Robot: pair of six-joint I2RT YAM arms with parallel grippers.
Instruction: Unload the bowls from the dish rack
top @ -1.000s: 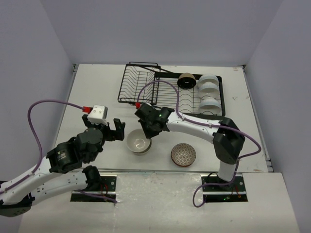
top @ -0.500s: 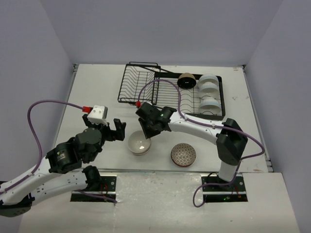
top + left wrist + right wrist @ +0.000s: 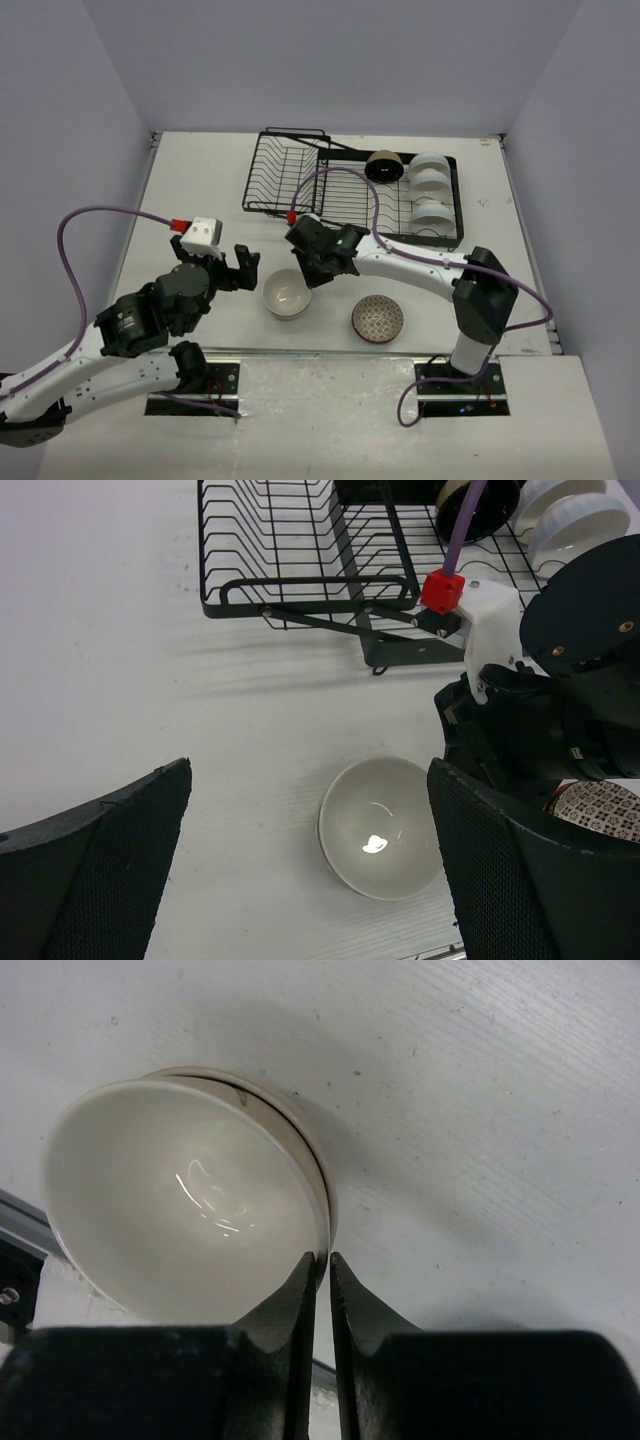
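A cream-white bowl [image 3: 286, 293] [image 3: 380, 825] [image 3: 180, 1200] is held over a second bowl on the table in front of the dish rack [image 3: 300, 180] [image 3: 300, 540]. My right gripper [image 3: 312, 275] [image 3: 326, 1257] is at the bowl's right rim, one finger inside and one outside, shut on the rim at the very tips. My left gripper [image 3: 232, 268] [image 3: 308, 780] hangs wide open just left of the bowl, holding nothing. A net-patterned bowl [image 3: 377, 317] [image 3: 600, 808] rests on the table to the right. In the rack stand a black-lined bowl [image 3: 383, 166] and white bowls [image 3: 430, 190].
The rack's left basket [image 3: 280, 170] holds nothing. A purple cable [image 3: 340, 190] from my right arm loops over the rack. The metal mounting rail [image 3: 330, 352] runs along the near table edge, just in front of both bowls on the table.
My right arm has shifted a little to the right. The cream-white bowl has moved with it. The left arm has not moved.
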